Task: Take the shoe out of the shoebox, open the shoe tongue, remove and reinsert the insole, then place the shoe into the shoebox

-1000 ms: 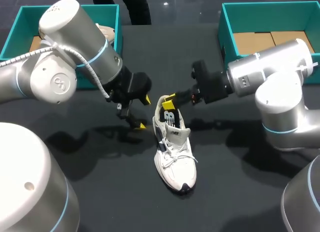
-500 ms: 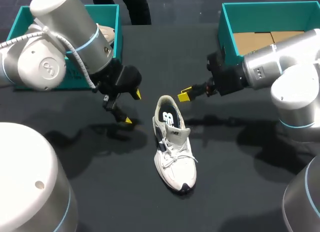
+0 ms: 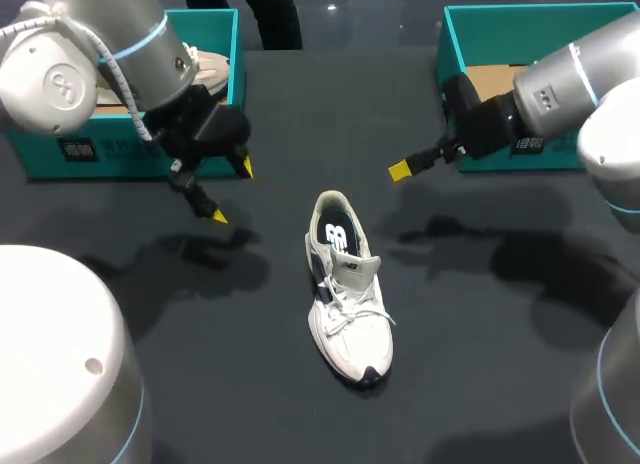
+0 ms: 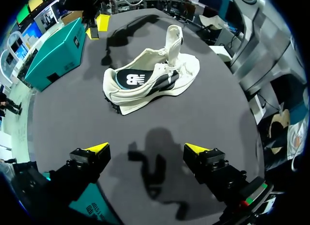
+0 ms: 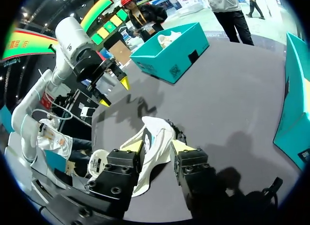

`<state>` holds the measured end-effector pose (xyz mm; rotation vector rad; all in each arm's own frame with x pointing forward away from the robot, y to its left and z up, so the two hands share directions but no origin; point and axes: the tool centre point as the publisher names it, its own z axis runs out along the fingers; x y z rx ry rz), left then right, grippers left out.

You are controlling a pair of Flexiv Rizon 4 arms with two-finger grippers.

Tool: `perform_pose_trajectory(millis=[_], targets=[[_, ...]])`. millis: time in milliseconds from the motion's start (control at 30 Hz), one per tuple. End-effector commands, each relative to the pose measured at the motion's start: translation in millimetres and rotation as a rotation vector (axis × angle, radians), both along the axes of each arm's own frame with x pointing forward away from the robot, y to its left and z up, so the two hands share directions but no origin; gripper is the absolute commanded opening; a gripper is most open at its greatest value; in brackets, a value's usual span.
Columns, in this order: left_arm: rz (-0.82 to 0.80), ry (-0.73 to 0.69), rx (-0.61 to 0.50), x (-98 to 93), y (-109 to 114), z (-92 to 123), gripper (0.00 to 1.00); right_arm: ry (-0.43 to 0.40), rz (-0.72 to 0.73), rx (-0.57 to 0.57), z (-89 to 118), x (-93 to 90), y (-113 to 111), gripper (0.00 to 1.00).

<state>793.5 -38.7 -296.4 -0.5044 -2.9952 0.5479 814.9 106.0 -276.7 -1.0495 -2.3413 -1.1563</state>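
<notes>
A white sneaker [image 3: 348,294] lies on the black table [image 3: 480,364] with its toe toward the front edge and its tongue standing up. A dark insole with white print shows inside it. My left gripper [image 3: 230,190] hangs open to the sneaker's left, well apart from it. In the left wrist view the sneaker [image 4: 150,77] lies ahead of the wide-open left gripper [image 4: 147,148]. My right gripper [image 3: 400,170] hovers behind and right of the shoe, its fingers a little apart with nothing between them. In the right wrist view the sneaker [image 5: 151,137] lies beyond the right gripper [image 5: 156,151].
A teal shoebox [image 3: 60,154] with another pale shoe [image 3: 208,64] in it stands at the back left. A second teal shoebox [image 3: 452,54] with a cardboard floor stands at the back right, close behind my right wrist.
Both arms have drawn back from the shoe's heel, the left toward the left box and the right toward the right box. The right fingers have come closer together. The shoe has not moved.
</notes>
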Motion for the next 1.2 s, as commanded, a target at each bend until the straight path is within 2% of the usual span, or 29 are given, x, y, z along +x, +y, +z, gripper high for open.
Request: perform_pose_trajectory(millis=[33, 133, 233, 267, 300, 500, 567, 600, 1067, 1200], targets=[[0.0, 0.0, -0.001, -1.5, 14, 8, 1.0, 0.115, 0.076, -0.128, 8, 7.5, -4, 0.33], [-0.006, 0.002, 0.009, -1.8, 21, 10, 1.0, 0.171, 0.077, -0.183, 10, 10.0, -6, 0.34], [-0.022, 0.007, 0.021, -1.9, 27, 12, 1.0, 0.215, 0.052, -0.253, 14, 10.7, -7, 0.27], [-0.031, 0.009, 0.018, -1.7, 30, 14, 1.0, 0.223, 0.031, -0.288, 16, 9.9, -6, 0.16], [-0.036, 0.01, 0.016, -1.5, 32, 15, 1.0, 0.224, 0.007, -0.323, 17, 8.9, -5, 0.0], [-0.096, 0.005, 0.011, 4.7, 50, 22, 1.0, 0.205, -0.1, -0.45, 19, -3.1, 10, 0.0], [-0.117, 0.008, 0.029, 9.3, 58, 25, 1.0, 0.226, -0.142, -0.486, 19, -9.2, 16, 0.0], [-0.132, 0.009, 0.041, 11.5, 65, 29, 1.0, 0.24, -0.211, -0.534, 21, -12.5, 16, 0.0], [-0.132, 0.009, 0.041, 11.5, 65, 29, 1.0, 0.24, -0.211, -0.534, 21, -12.5, 16, 0.0], [-0.167, -0.017, 0.038, 15.1, 72, 35, 1.0, 0.215, -0.305, -0.58, 10, -20.7, 48, 0.0]])
